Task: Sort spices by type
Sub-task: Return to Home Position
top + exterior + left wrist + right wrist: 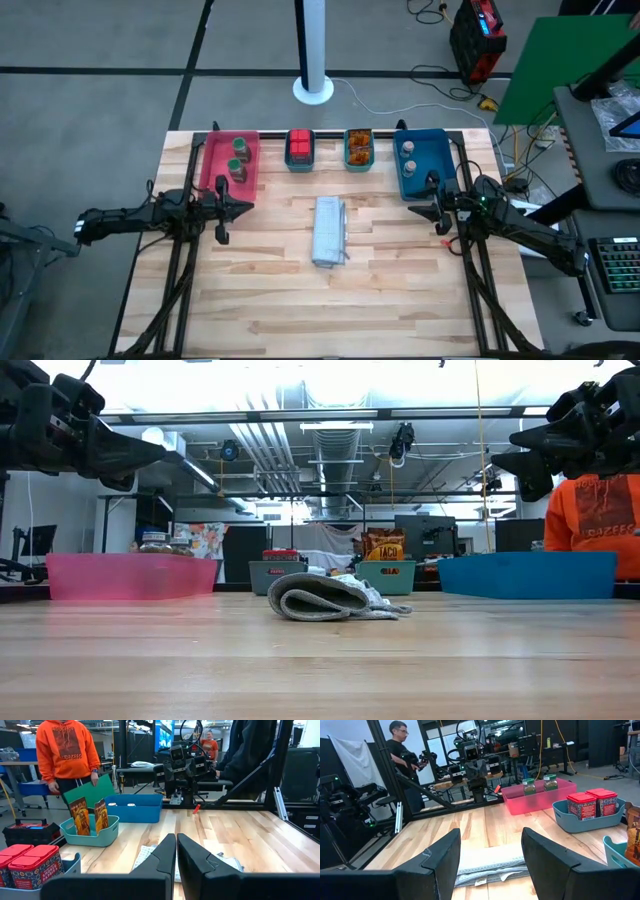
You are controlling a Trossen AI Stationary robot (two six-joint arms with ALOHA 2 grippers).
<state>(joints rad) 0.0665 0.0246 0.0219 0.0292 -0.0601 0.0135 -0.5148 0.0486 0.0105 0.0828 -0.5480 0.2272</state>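
Two green-lidded jars [240, 158] stand in the pink tray [214, 170] at the far left. Small red boxes [299, 146] sit in a small teal tray, orange-red packets [359, 146] in the teal tray beside it, and two pale-lidded jars [408, 156] in the blue tray [434, 150] at the far right. My left gripper [222, 209] is shut and empty, above the table near the pink tray. My right gripper [441, 211] is open and empty, above the table near the blue tray.
A long grey-white folded bundle [329, 231] lies in the middle of the table between the two grippers. The wooden table in front of it is bare. People stand in the room beyond the table's edges [65, 755].
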